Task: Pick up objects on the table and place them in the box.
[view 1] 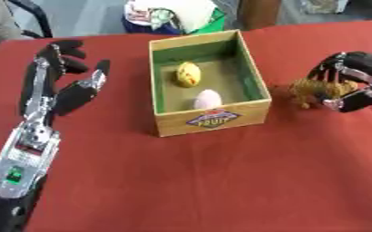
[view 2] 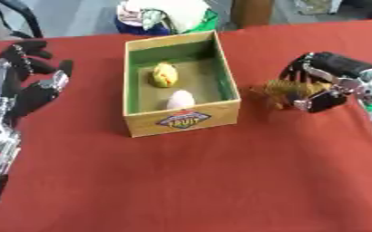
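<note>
Box (view 1: 210, 118) stands to the left of the right hand (view 2: 325, 86), near it but apart, on the red table (view 1: 221, 181). The right hand is curled around a small brown toy animal (view 2: 278, 92), with fingers over the toy's back and the thumb below it; the toy's front end projects toward the box. Whether the toy is clear of the table cannot be determined. The box already contains a yellow object (view 1: 188, 74) and a pale pink egg-shaped object (view 1: 208, 98). The left hand (view 1: 58, 86) is open with fingers raised, well apart from the box on its far side, and holds nothing. Probable faults from this position: the toy may slip or rotate in the grasp, since only its rear portion appears enclosed; a low transfer may strike the near box wall and shift the box; an early release may drop the toy on the rim or outside.
</note>
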